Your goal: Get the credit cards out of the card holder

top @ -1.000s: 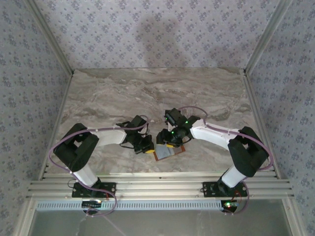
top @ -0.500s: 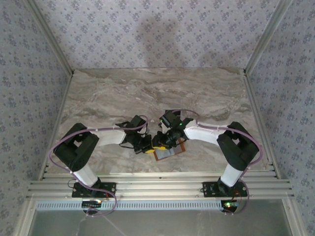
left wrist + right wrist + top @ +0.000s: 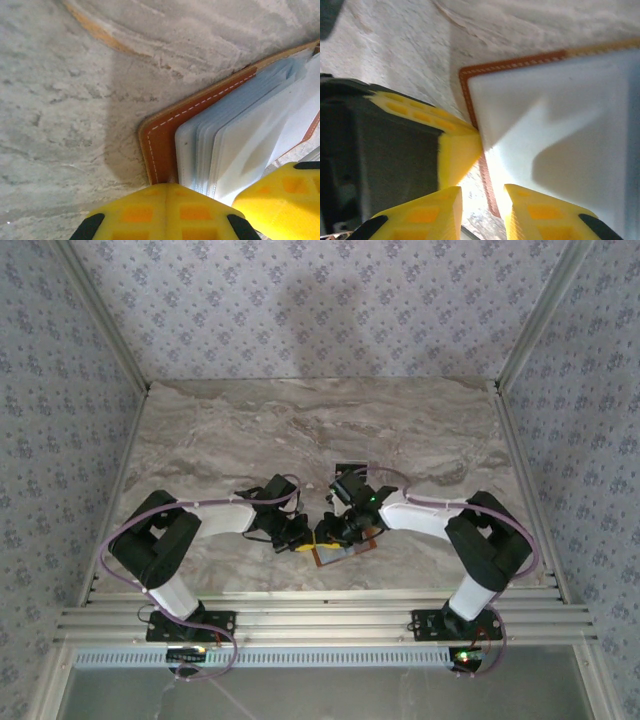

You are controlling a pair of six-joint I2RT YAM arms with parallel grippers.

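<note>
Elbows bent, L arm (image 3: 225,515) & R arm (image 3: 420,518) meet low at card holder (image 3: 345,553).

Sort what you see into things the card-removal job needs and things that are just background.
Job: card holder, lying open; left gripper; right gripper.
Background: marble table; patterned walls.

No lettering, brand or number is legible on the card holder (image 3: 160,145)

Both wrist views cut the card holder (image 3: 160,145) off at their right edge
</note>
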